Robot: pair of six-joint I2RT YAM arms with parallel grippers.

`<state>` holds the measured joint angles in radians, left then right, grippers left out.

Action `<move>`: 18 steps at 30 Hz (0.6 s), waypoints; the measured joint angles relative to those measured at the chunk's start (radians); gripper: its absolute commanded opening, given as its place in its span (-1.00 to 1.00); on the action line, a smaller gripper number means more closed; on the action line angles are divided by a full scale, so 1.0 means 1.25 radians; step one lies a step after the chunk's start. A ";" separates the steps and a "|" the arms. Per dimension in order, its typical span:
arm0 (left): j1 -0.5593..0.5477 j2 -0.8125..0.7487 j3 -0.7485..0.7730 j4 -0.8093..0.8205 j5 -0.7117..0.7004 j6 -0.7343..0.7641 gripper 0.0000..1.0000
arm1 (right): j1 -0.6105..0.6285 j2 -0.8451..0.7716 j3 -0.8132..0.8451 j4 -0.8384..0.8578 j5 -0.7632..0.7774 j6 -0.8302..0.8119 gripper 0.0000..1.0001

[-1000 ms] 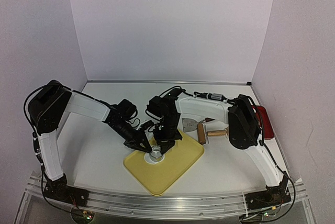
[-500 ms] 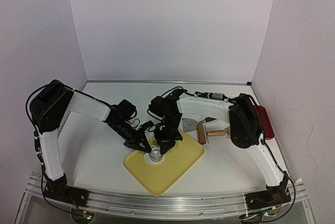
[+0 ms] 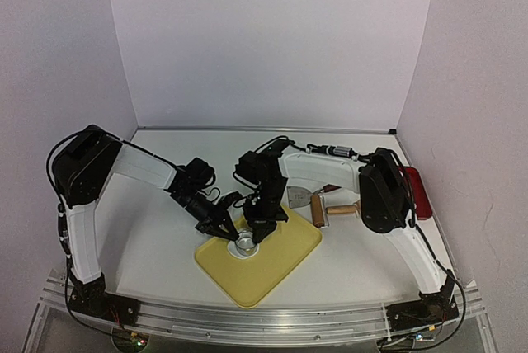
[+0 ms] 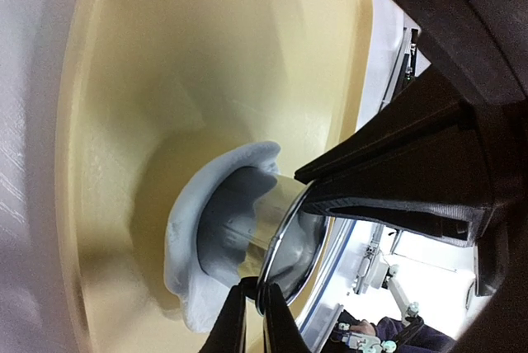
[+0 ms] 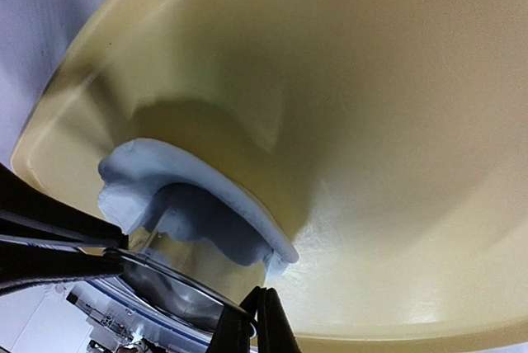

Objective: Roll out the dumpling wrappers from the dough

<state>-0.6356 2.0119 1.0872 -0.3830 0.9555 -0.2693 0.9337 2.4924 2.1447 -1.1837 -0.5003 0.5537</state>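
Left pincer (image 4: 254,297) and right pincer (image 5: 252,317) tight on ring cutter (image 4: 280,242), yellow tray (image 3: 285,261) on table (image 3: 148,246)

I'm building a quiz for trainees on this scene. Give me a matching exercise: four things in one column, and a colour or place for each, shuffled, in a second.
1. tray
2. ring
3. dough
4. rolling pin

a. shiny metal
b. yellow
c. wooden, on the table beside the tray
d. white, curled up around the ring

Pairs: 1-b, 2-a, 3-d, 4-c
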 measured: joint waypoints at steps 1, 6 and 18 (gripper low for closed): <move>0.001 0.005 0.006 -0.006 0.004 -0.002 -1.00 | 0.000 0.003 0.006 -0.006 0.000 0.000 -1.00; 0.003 0.028 0.046 -0.055 0.014 -0.016 -1.00 | -0.003 0.015 0.028 -0.025 -0.002 0.001 -1.00; 0.003 0.029 0.035 -0.043 0.023 -0.026 -1.00 | -0.008 0.016 0.023 -0.026 -0.018 -0.002 -1.00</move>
<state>-0.6319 2.0479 1.1314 -0.4372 0.9844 -0.3015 0.9234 2.5120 2.1740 -1.2166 -0.5230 0.5507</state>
